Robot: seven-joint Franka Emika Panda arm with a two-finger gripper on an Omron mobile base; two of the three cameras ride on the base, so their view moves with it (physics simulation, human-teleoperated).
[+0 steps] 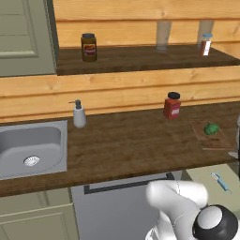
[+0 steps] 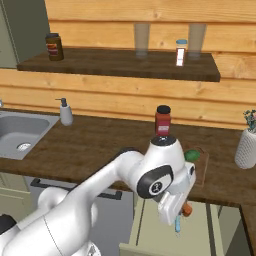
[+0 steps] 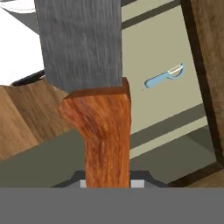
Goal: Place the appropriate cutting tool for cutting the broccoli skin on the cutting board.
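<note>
Nearest the lens in the left base view: one white arm, elbow bent low at the lower right, its dark joint at the frame corner. One tabletop of dark wood carries one steel sink at the left, one soap dispenser just beside it, one red jar with a black lid, and one cutting board at the far right. One broccoli lies on the board. One open drawer below the tabletop holds one pale blue peeler. The shelf above bears one dark jar, two glasses and one small bottle.

Right base view: the arm arches across the centre, wrist turned downward over the open drawer, covering part of the board. The jaws hang below the tabletop edge, and the orange-red handle of the cutting tool shows beside them. The broccoli sits just right of the wrist. One white vase stands at the far right. Two glasses are counted on the shelf here.

Hand view: the jaws are closed tight on the reddish wooden handle of the one cutting tool, its broad grey blade rising up the frame. The peeler lies beyond it on the drawer floor, well apart from the blade.
</note>
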